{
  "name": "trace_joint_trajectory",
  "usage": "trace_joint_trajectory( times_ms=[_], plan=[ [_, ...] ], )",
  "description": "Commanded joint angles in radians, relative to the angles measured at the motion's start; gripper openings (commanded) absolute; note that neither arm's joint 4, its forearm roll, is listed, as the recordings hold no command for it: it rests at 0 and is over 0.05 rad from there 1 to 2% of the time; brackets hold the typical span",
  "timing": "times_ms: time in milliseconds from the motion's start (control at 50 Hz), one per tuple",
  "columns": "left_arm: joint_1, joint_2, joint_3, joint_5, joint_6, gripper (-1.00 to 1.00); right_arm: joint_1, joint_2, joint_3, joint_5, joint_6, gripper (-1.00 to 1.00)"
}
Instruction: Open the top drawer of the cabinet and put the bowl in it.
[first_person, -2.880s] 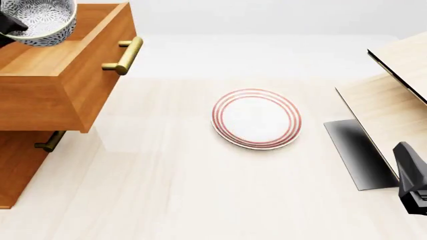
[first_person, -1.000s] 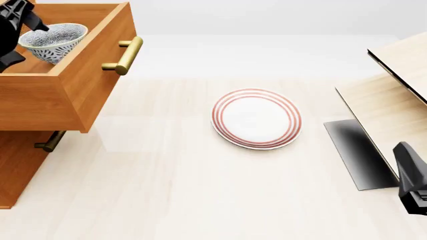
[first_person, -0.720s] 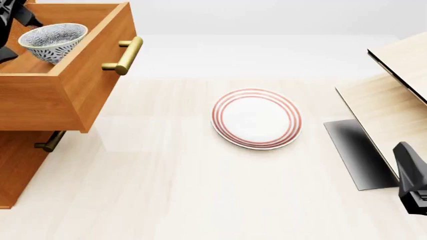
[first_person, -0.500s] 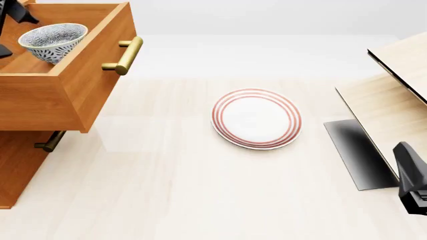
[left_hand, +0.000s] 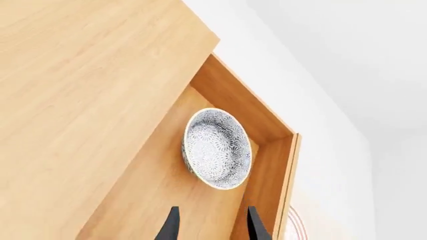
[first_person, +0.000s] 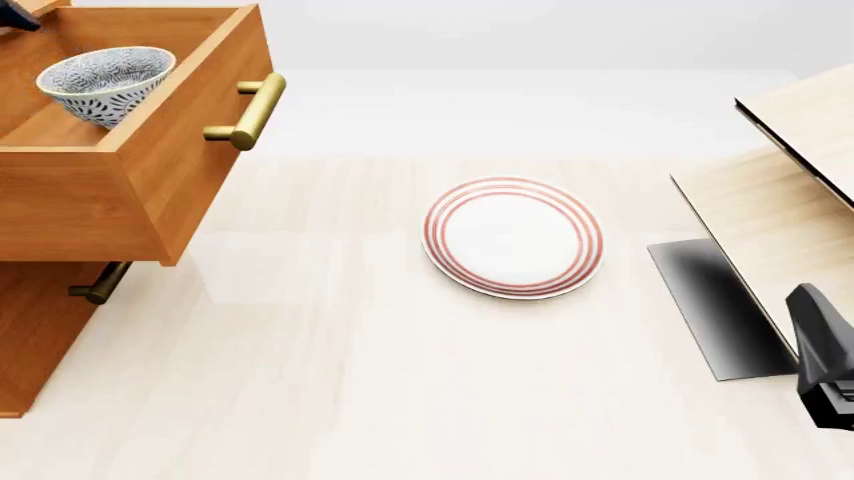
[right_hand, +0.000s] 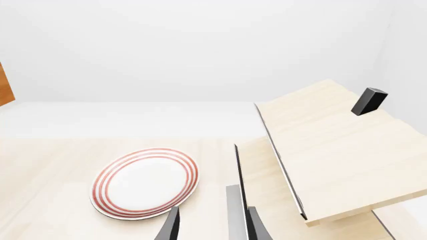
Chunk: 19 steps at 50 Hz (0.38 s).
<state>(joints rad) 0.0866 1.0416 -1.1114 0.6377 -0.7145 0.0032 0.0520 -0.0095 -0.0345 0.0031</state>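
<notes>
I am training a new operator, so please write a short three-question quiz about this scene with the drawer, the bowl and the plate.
1. True or false: the bowl lies inside the open top drawer.
2. What does the left gripper hold? A) the bowl B) the plate C) nothing
3. Fill in: the plate with red rings lies on the ____.

Key:
1. True; the bowl sits upright in the top drawer.
2. C; its fingers are apart, with the bowl beyond them.
3. table, right of the cabinet in the front view.
</notes>
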Motion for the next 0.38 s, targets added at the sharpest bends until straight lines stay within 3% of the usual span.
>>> trace_joint_trajectory(
  times_ms=[20,380],
  plan=[
    [-0.015,-0.09,-0.005,0.08,0.018,1.0,0.0,-0.001,0.002,-0.002,-0.001,1.0],
    [-0.039,-0.207,0.021,0.161,0.046,1.0,0.0,-0.001,0.002,-0.002,-0.001,1.0]
  ],
)
